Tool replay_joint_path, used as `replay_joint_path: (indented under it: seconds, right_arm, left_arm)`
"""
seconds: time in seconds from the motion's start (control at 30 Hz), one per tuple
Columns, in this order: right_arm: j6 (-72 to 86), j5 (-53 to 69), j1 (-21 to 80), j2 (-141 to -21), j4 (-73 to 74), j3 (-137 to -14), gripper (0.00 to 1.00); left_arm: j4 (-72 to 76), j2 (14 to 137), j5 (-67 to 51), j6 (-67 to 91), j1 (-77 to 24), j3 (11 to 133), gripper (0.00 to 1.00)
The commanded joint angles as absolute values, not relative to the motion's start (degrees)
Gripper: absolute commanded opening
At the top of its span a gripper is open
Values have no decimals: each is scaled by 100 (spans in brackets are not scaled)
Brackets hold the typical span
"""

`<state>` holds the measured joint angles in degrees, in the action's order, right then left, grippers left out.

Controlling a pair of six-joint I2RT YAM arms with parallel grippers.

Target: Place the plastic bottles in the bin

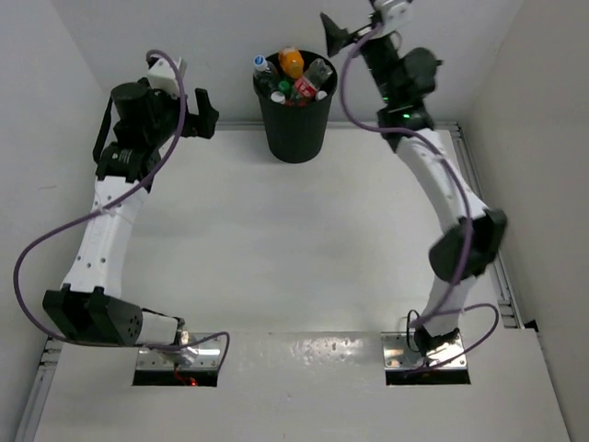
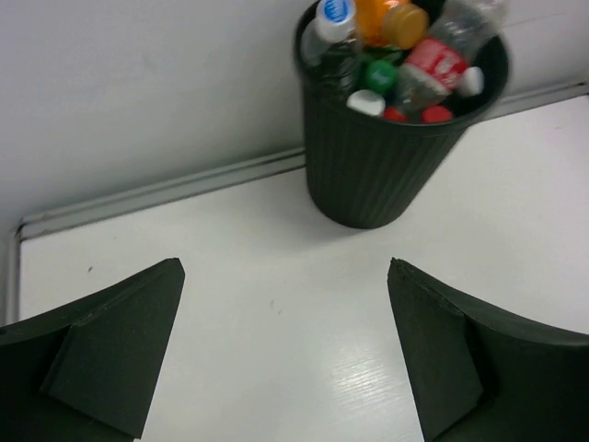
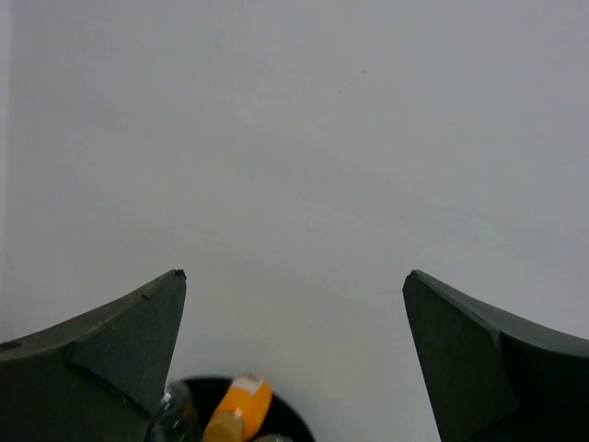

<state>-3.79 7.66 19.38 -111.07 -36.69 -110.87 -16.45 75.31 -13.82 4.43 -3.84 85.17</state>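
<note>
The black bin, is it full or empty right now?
Full. The bin stands upright, crammed to the rim with bottles; the orange bottle and a red-labelled clear bottle stick up above it.

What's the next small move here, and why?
Probably draw the right gripper back from above the bin toward its base. The bottles sit piled in the bin, no bottle shows on the table, and both the right and the left gripper have their fingers open and empty, so nothing seems left to pick.
</note>
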Motion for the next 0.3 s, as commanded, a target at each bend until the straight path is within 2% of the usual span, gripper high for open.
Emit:
replay_joint_path:
  seconds: [0.0, 0.07, 0.2, 0.27]
  right_arm:
    - [121, 1143, 1497, -9742, -980, -10611, 100]
    - [447, 1439, 962, -9100, 220, -9901, 100]
    - [466, 1433, 291, -8011, 658, -8390, 100]
    - [466, 1476, -217, -7841, 861, -8175, 100]
  left_arm:
    - [-3128, 8015, -717, 305, -352, 9323, 100]
    - [-3234, 8068, -440, 448, -273, 9378, 100]
    - [-3173, 8068, -369, 369, -220, 9378, 100]
    - [-3173, 8068, -500, 369, -220, 9378, 100]
